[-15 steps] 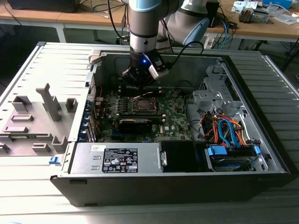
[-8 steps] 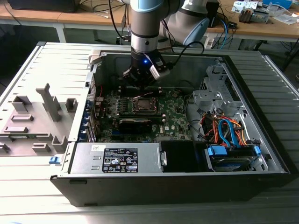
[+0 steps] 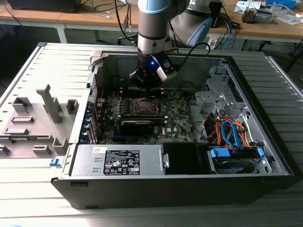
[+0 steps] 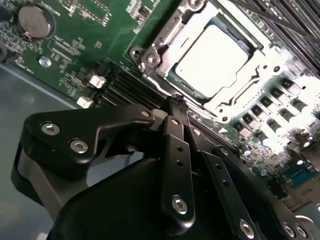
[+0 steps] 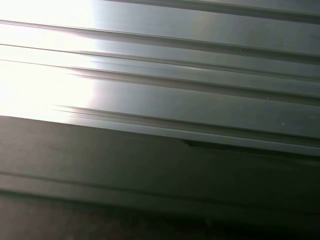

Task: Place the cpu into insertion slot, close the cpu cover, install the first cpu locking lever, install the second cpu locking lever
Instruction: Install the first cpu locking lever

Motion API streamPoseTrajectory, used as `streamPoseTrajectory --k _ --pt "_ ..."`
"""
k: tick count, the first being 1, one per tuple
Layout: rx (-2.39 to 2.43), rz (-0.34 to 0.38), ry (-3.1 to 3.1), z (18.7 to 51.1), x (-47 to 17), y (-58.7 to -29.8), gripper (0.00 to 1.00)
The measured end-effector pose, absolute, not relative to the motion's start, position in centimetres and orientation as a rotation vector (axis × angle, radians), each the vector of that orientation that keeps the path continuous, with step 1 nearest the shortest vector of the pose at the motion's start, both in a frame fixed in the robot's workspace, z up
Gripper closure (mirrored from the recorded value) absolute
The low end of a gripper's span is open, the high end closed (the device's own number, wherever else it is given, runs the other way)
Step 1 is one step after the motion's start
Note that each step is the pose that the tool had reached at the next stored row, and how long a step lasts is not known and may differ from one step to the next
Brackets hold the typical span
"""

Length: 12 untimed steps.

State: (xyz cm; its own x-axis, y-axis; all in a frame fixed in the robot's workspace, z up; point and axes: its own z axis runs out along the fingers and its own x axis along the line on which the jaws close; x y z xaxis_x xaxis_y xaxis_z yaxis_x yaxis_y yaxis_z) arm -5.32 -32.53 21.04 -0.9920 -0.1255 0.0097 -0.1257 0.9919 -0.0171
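In the second wrist view glare washes out the cpu point(image 4: 212, 60), and the cpu cover point(image 4: 235, 97) is cut by the top edge. In the exterior view the arm point(image 3: 154, 28) hides the motherboard's point(image 3: 177, 120) far edge.

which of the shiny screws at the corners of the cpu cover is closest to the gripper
The screw at the cpu cover corner beside the black slots; it sits nearest the gripper, the others lie farther off.

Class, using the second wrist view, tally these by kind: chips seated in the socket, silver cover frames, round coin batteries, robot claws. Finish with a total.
cpu: 1
cpu cover: 1
coin battery: 1
claw: 1
Total: 4
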Motion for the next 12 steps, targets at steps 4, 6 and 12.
streamPoseTrajectory --k 4,6,12 --pt "0.199 0.028 -3.127 20.87 -4.8 -32.53 0.89" --pt "0.2 0.028 -3.126 20.81 -4.6 -32.53 0.89" --pt "0.201 0.028 -3.128 21.34 -4.54 -32.52 0.89"
